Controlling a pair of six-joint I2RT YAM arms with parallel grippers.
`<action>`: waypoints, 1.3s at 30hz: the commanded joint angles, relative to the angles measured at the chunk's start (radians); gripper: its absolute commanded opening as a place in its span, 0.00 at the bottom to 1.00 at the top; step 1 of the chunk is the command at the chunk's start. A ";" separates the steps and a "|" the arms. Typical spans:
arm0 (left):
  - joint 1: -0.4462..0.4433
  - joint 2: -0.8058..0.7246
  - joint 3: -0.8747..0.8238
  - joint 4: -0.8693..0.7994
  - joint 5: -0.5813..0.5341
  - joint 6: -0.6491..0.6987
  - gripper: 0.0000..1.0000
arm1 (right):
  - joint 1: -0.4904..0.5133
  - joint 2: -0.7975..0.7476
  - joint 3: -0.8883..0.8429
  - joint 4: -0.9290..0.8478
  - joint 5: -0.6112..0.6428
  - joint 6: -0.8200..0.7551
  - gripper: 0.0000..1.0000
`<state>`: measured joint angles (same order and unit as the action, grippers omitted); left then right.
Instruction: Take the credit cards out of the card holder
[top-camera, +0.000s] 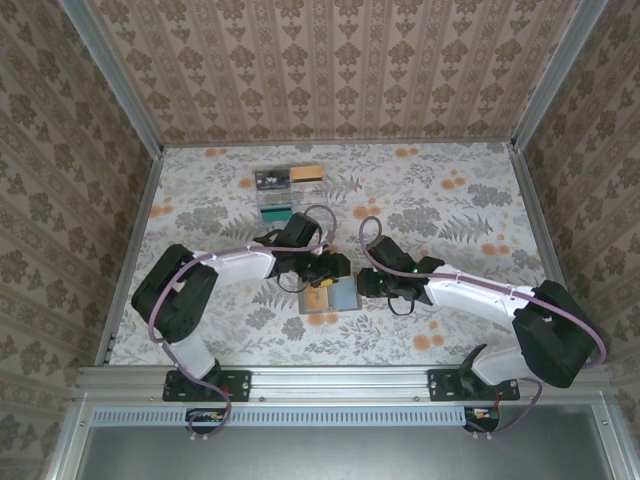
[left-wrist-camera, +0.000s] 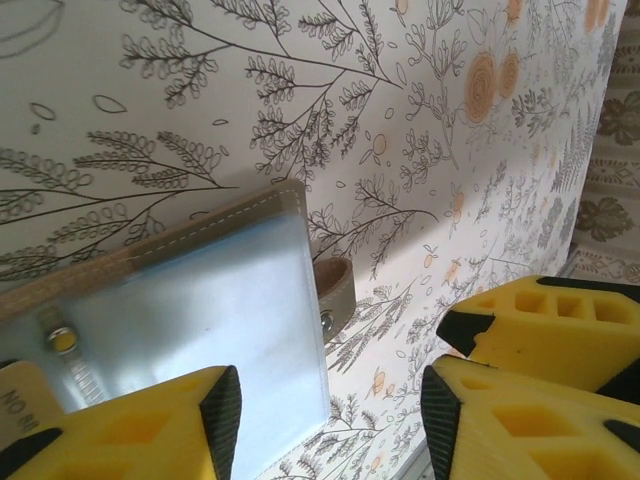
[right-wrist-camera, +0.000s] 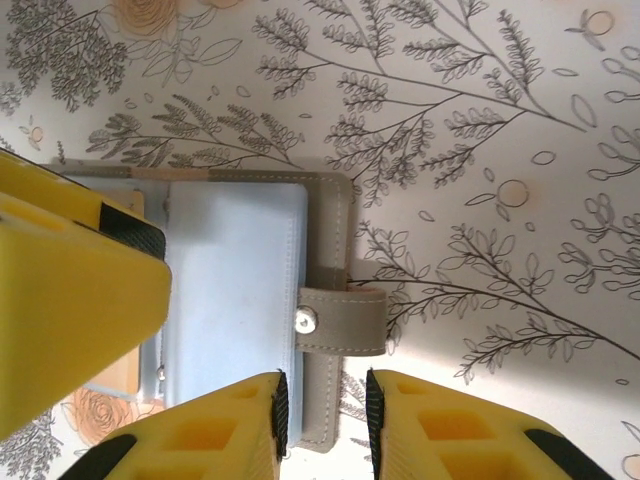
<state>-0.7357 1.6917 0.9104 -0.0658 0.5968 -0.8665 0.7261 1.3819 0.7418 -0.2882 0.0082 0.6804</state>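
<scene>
leaning inward over card holder (top-camera: 335, 297) | left gripper (left-wrist-camera: 330, 400) jaws wide | right gripper (right-wrist-camera: 322, 410) jaws narrowly apart

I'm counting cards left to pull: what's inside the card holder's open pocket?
No card shows in the pocket of the card holder, beside its snap strap. Any cards beneath it are covered.

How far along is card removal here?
Done: the card holder lies unstrapped and open. In hand: the left gripper, jaws open, has one finger over its pocket; the right gripper hovers at the strap edge, jaws narrowly parted. Left: pulling the cards; none lies beside it.
</scene>
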 joint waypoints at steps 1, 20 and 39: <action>0.023 -0.093 -0.029 -0.072 -0.059 0.034 0.50 | -0.001 0.002 0.020 0.014 -0.076 -0.014 0.30; 0.098 -0.247 -0.249 -0.172 -0.193 0.050 0.00 | 0.002 0.263 0.122 0.241 -0.411 0.050 0.19; 0.088 -0.169 -0.255 -0.163 -0.169 0.052 0.00 | -0.004 0.380 0.134 0.287 -0.442 0.093 0.24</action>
<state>-0.6407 1.5013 0.6724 -0.2165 0.4240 -0.8185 0.7261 1.7367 0.8513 -0.0231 -0.4065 0.7597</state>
